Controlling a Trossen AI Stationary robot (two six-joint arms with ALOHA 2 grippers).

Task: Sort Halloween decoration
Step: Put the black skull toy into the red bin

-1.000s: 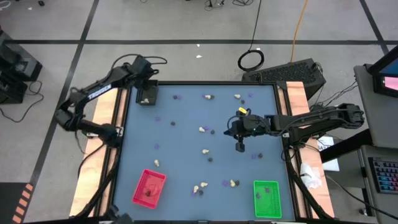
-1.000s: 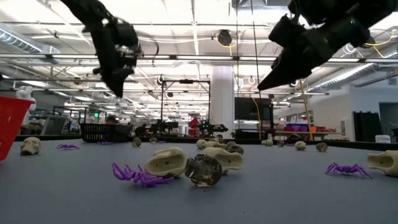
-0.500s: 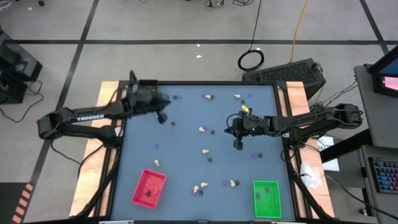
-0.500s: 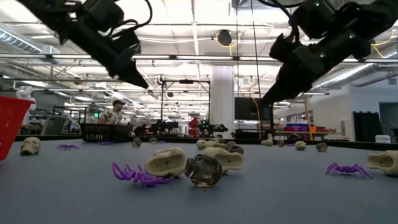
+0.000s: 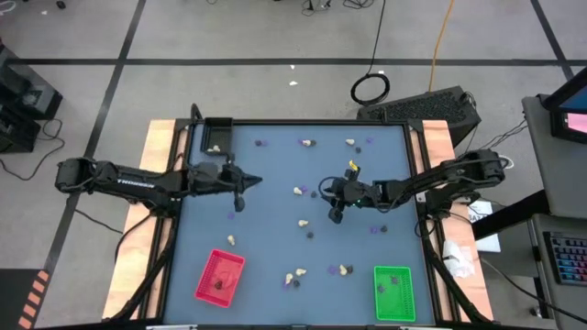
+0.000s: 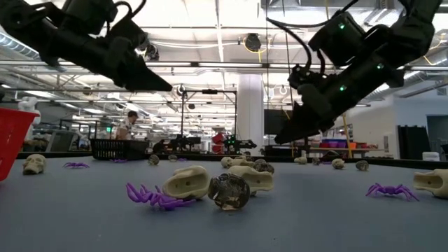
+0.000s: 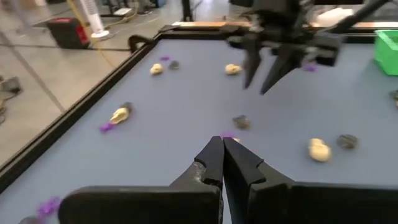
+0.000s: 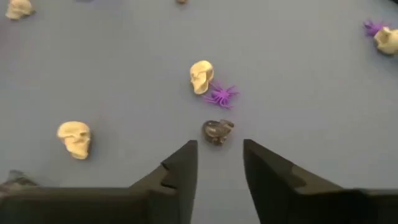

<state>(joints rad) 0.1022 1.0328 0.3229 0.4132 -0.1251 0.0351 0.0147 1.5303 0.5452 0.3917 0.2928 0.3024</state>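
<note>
Jaws: left gripper (image 5: 243, 183) is pinched fully shut with nothing between the fingers; in its wrist view the two dark tips meet in a single seam, and it's still moving over the left-middle of the table (image 5: 275, 275), off the surface, not on a pick. Right gripper (image 5: 334, 213) has its jaws parted with a clear gap and holds nothing; it's angled down at a dark skull (image 8: 217, 131) lying just ahead of the tips, so my read is it's lining up to straddle that piece. Going left to right: red tray (image 5: 219, 277) sits near-left with one dark piece in it, black tray (image 5: 216, 136) at the far-left corner with a cream piece inside, green tray (image 5: 393, 292) at the near-right with dark bits inside. Trays at the edges keep the middle free for reaching. Decorations are mostly unsorted, scattered loose across the grey mat from far edge to near edge, well apart from each other apart from a few clusters. Looks: cream skull (image 8: 201, 76) is a small moulded lump with eye sockets, touching a flat purple spider (image 8: 220, 95) with thin splayed legs; the dark skull is the same shape in mottled black-brown. Another cream skull (image 8: 75, 138) lies apart to one side. Risk, as I judge it: the spider's legs sit close to the dark skull, so a sloppy close could drag it along.
</note>
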